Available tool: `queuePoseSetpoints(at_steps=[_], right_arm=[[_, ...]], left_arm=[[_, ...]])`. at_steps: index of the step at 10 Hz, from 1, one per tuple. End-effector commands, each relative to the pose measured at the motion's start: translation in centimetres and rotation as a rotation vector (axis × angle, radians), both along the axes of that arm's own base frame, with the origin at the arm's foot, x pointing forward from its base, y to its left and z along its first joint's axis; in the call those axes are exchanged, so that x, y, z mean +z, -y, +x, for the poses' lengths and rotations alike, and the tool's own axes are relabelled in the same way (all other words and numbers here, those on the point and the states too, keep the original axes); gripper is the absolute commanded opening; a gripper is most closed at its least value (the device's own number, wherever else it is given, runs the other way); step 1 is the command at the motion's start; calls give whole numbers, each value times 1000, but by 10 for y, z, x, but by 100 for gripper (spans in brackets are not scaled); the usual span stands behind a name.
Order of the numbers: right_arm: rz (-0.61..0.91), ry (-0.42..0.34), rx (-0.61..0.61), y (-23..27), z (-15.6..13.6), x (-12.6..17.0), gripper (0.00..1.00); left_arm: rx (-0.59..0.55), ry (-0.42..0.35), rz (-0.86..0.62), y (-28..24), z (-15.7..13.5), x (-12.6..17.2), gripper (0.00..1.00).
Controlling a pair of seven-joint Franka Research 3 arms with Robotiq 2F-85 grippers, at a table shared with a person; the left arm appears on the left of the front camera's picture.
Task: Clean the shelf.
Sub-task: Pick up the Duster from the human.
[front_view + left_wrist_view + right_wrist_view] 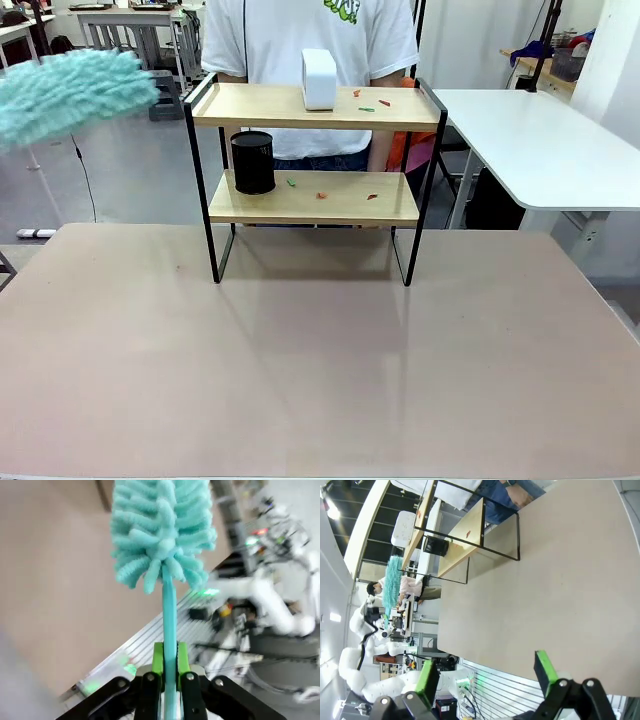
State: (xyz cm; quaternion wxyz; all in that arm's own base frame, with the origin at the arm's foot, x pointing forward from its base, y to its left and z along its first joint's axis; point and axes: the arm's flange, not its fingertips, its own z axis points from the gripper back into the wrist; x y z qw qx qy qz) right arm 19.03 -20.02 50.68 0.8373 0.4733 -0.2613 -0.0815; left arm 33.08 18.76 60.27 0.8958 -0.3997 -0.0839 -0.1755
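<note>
The tabletop point(320, 370) is a plain matte beige surface, bare across the whole lower half of the front view. The shelf point(260, 108) stands at its far edge, a bit above the middle of the frame, with all four black legs down on the tabletop.

On the top board there's a white box point(319, 78) near the middle, with a few little scraps point(367, 108) to its right. The lower board has a black cup point(253, 162) at its left end and more red, orange and green bits scattered to the right of it. They look like paper or plastic crumbs, but they're too small to say for sure. A person point(300, 40) in a white T-shirt stands right behind the shelf. A white table point(530, 140) sits at the right of the frame, and more desks and lab clutter fill the upper left.

A fluffy teal duster point(70, 95) hangs in the air at the upper left, off to the side of the shelf and not touching it. In the left wrist view, the left tool point(170, 661) has its green pads pressed onto the duster's thin teal handle point(169, 610), with the head pointing up the frame.

In the right wrist view, the right tool point(486, 671) is spread wide with nothing between the fingers. It hovers above the tabletop's near edge, with the shelf up in the upper left.
</note>
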Motion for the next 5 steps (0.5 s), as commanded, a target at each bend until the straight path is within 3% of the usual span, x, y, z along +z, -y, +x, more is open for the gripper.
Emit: queuePoseSetpoints(at_steps=[1, 2, 3, 4, 5], right_arm=[[2, 32, 9, 0, 1, 2, 100], [2, 32, 9, 0, 1, 2, 100], [2, 32, 9, 0, 1, 2, 100], [2, 32, 9, 0, 1, 2, 100], [2, 32, 9, 0, 1, 2, 100]], left_arm=[[-78, 195, 115, 16, -51, -50, 0], [-156, 231, 118, 20, -61, -68, 0], [-120, 254, 129, 27, -60, -86, 0], [41, 252, 216, 33, -49, -97, 0], [-153, 201, 157, 12, -68, -63, 0]])
